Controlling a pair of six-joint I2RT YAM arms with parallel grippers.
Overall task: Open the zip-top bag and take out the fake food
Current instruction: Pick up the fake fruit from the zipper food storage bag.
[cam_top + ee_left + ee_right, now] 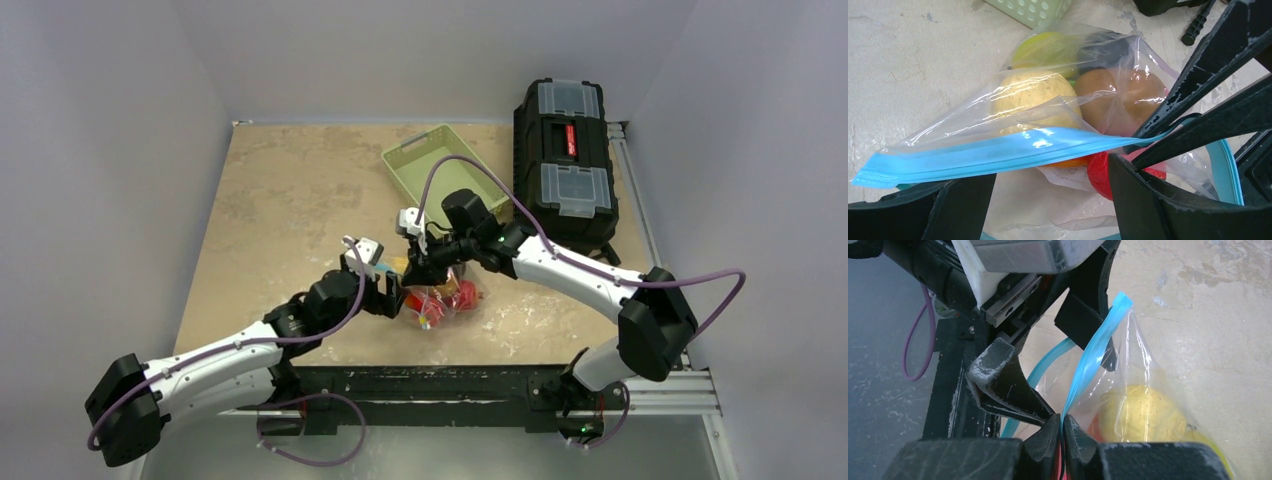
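The zip-top bag (452, 303) lies on the table between both grippers, holding the fake food: a yellow piece (1028, 95), a brown one (1118, 95), a red one (1098, 175), a green one and a dark one behind. My right gripper (1062, 422) is shut on the upper blue zip strip (1093, 350) and pinches one lip; in the left wrist view its black fingers (1198, 80) hold that strip (998, 155). My left gripper (1050, 172) has its jaws wide apart at the bag's mouth. The other teal lip (1048, 362) curves below.
The pale green basket (408, 157) stands just behind the bag, its corner showing in the left wrist view (1028, 10). A black toolbox (565, 160) sits at the back right. The table's front edge and a black rail lie just below the bag.
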